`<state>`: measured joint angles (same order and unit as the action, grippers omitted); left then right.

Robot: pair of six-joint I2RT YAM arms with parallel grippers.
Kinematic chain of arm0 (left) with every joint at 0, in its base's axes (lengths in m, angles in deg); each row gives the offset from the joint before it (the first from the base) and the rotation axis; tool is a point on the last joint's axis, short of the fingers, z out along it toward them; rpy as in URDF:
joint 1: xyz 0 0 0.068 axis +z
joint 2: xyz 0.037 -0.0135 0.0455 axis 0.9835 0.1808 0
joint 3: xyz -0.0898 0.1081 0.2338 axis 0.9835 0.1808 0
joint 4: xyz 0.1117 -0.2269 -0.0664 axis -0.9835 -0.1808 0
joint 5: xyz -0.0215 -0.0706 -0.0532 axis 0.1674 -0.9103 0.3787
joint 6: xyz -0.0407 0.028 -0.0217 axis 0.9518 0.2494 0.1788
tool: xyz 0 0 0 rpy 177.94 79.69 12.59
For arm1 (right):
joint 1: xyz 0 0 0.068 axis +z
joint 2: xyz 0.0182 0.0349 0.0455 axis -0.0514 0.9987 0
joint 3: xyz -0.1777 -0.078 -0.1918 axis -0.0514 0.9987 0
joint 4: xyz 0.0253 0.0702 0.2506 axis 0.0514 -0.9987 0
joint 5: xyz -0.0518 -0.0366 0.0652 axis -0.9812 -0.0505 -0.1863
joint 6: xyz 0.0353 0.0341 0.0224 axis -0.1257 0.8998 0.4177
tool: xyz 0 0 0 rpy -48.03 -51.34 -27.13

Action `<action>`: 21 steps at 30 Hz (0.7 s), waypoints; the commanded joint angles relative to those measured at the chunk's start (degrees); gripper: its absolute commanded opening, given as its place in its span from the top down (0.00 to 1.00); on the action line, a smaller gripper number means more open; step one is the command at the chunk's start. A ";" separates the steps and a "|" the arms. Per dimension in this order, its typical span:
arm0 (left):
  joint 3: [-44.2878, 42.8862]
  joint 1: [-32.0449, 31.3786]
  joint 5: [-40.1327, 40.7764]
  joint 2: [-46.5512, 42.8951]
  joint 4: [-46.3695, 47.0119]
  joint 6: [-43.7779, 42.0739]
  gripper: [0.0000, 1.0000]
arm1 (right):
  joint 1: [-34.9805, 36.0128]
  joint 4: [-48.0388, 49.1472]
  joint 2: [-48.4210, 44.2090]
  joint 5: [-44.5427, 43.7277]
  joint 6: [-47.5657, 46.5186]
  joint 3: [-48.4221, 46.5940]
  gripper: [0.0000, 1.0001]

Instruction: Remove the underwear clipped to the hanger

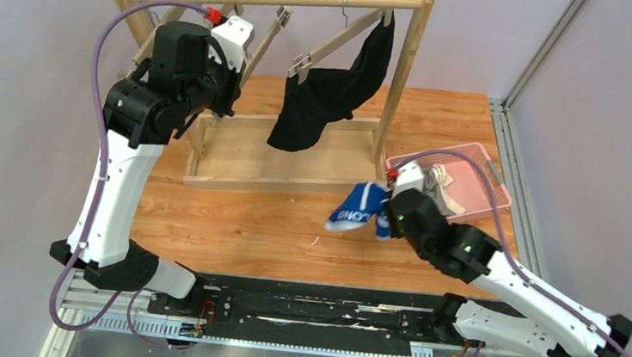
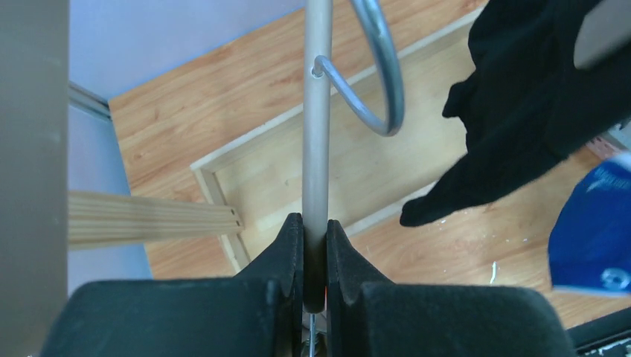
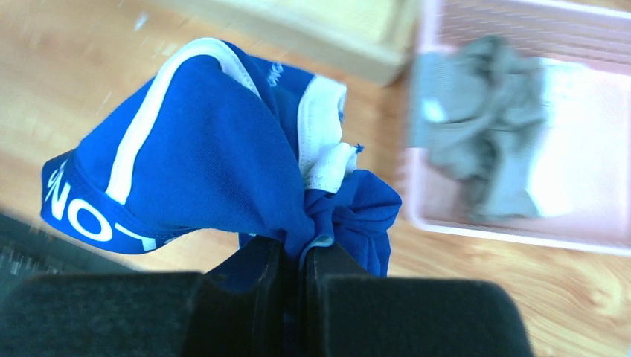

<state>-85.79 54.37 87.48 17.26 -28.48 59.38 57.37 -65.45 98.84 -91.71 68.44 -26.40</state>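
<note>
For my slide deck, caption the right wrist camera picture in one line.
Right tool shut on the blue briefs, near the pink basket that holds the grey briefs.

White-linked, black-jointed arms [image 1: 112, 195] carry purple cables [image 1: 99, 47], with a black left tool [image 2: 315, 227] and right tool [image 3: 294, 251].

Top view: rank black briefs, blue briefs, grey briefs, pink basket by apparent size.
1. black briefs, hanging spread out
2. pink basket, close to the black briefs, so the order of these two is unsure
3. blue briefs, bunched
4. grey briefs, crumpled in the basket and partly hidden
</note>
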 commanded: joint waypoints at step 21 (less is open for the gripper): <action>-11.87 9.11 -17.81 6.28 7.10 2.06 1.00 | -56.27 22.45 17.14 11.15 -10.55 -4.27 0.99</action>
<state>-96.15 62.72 71.07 23.14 -25.12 60.93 3.58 -49.45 112.32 -82.55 59.08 -32.28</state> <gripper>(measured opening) 0.075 0.076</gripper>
